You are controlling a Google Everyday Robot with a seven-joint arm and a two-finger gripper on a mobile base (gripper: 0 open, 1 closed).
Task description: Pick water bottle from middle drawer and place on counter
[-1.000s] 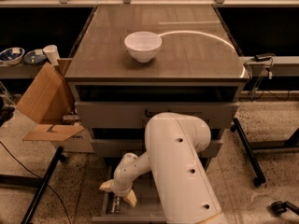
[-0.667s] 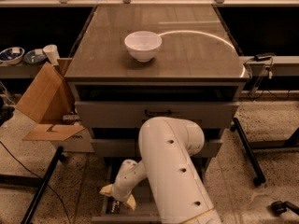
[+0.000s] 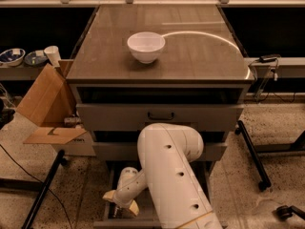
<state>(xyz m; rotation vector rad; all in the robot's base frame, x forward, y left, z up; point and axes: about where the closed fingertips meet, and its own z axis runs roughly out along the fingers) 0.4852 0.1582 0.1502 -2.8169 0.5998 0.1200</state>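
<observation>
My gripper hangs low in the pulled-out drawer at the bottom of the cabinet, with its pale fingertips spread apart. A small dim shape lies just under them on the drawer floor; I cannot tell whether it is the water bottle, which does not show clearly. My thick white arm covers most of the drawer. The counter is the glossy grey-brown top with a pale curved glare streak.
A white bowl stands on the counter, left of middle. Two shut grey drawer fronts are above the open drawer. An open cardboard box stands to the left, and black stand legs lie on the floor on both sides.
The big white arm link has swung a little left and nearer. The gripper has sunk slightly deeper into the drawer.
</observation>
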